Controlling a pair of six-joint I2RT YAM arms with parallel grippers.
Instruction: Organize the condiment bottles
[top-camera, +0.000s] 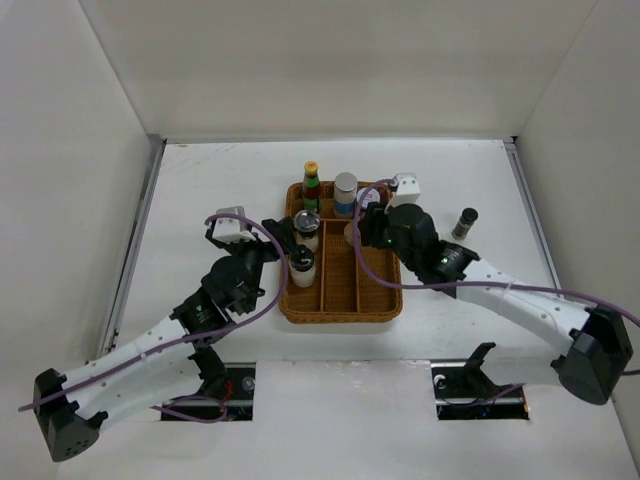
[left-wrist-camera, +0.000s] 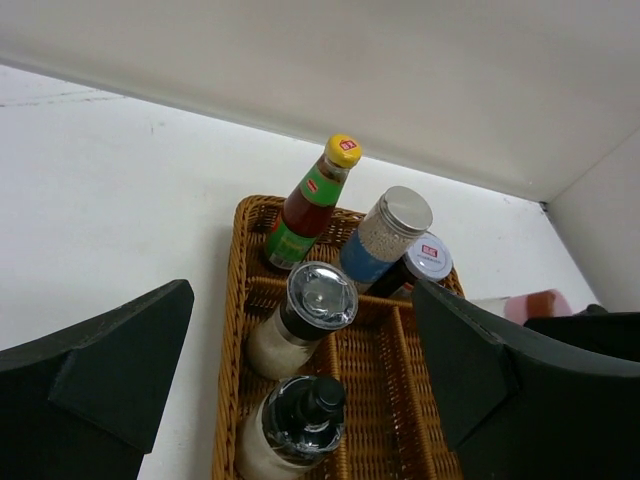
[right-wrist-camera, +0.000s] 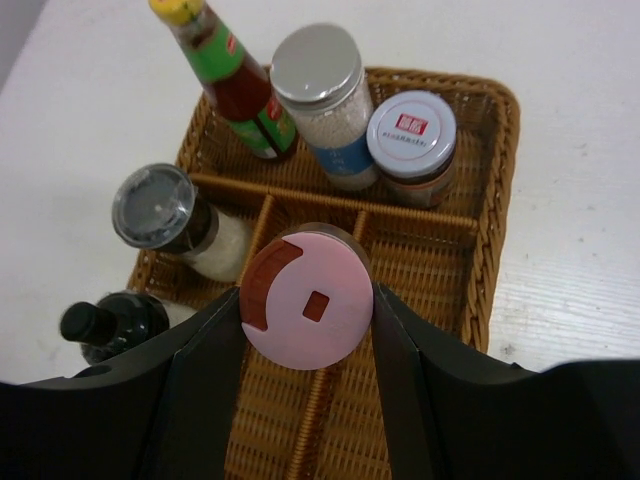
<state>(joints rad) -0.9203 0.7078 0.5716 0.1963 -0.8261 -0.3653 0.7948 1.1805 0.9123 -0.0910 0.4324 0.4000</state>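
Tabletop (top-camera: 200, 190) white, boxed by plain white walls (top-camera: 330, 60) on three sides, brown wicker divided tray (top-camera: 340, 290) at its middle and one dark-lidded shaker (top-camera: 465, 222) standing apart to the right. Tray's back compartment packed with yellow-capped green-red sauce bottle (left-wrist-camera: 315, 195), blue-banded jar (left-wrist-camera: 385, 235) and red-labelled jar (left-wrist-camera: 428, 258); two black-lidded clear shakers (left-wrist-camera: 305, 315) in the left lane. Right gripper (right-wrist-camera: 308, 298) clamped on pink-capped bottle (right-wrist-camera: 300, 335) over the middle lanes; left gripper (left-wrist-camera: 300, 360) spread wide, holding nothing, by the left-lane shakers.

Bottles (right-wrist-camera: 318, 100) upright in tray (right-wrist-camera: 505, 180), pink-capped bottle (right-wrist-camera: 308, 300) gripped
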